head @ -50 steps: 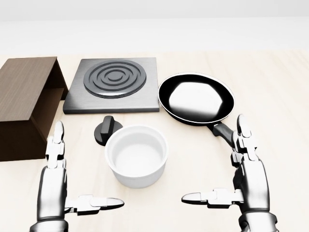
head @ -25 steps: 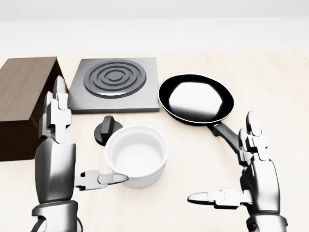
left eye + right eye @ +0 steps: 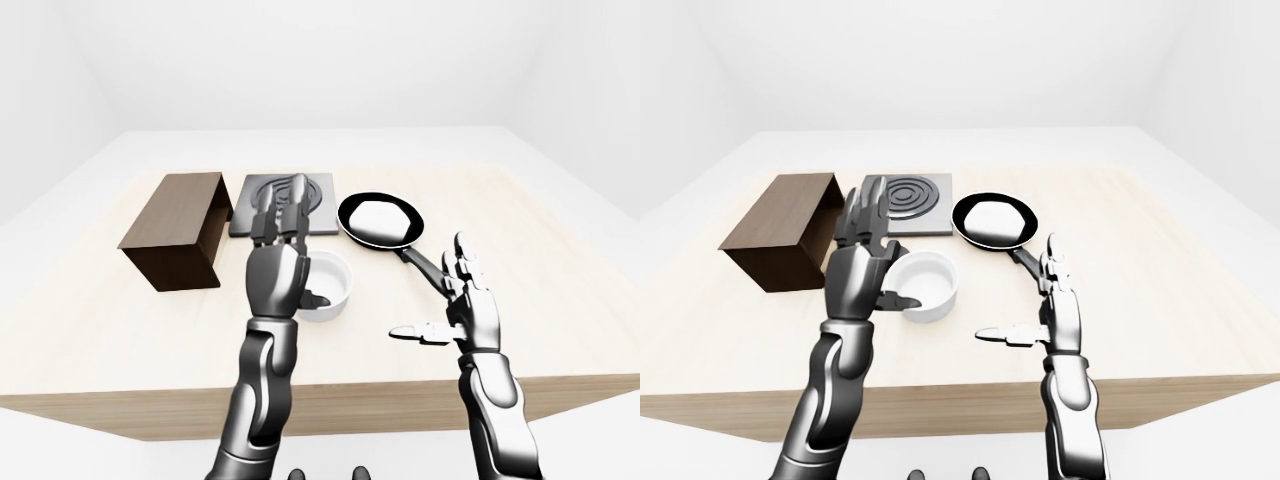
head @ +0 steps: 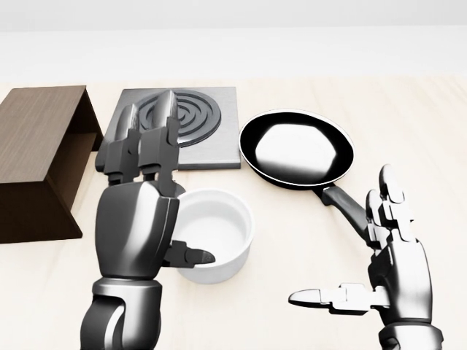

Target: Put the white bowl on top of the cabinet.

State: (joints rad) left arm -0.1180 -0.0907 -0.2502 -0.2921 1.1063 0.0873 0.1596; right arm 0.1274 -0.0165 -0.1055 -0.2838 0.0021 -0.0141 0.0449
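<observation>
Toward the left edge of the light wooden table (image 3: 90, 330), the dark brown cabinet (image 4: 33, 160) lay as an open-sided box, its flat top bare and its opening turned toward the middle of the table. Just to its right, nearer the far edge, sat the grey hotplate (image 4: 197, 131) with its ring burner, partly covered in the head view by the raised fingers (image 4: 149, 142) of the left hand (image 4: 142, 211). That hand stood open at the left side of the white bowl (image 4: 219, 233), palm toward the bowl's wall, fingers pointing up and away, thumb reaching in across the bowl's near rim; the fingers were not closed round it. The bowl itself rested upright on the table around the middle, nearer the near edge than the hotplate, empty and well apart from the cabinet's top. A black knob seen at the bowl's far-left side was mostly hidden behind the hand. To the right of the hotplate lay the black frying pan (image 4: 295, 149), its handle (image 4: 343, 204) running toward the near-right corner. Further right, near the near edge, the right hand (image 4: 387, 270) hovered open above the table, fingers upright and thumb stretched out to the left, holding nothing and just beside the end of the pan's handle.
</observation>
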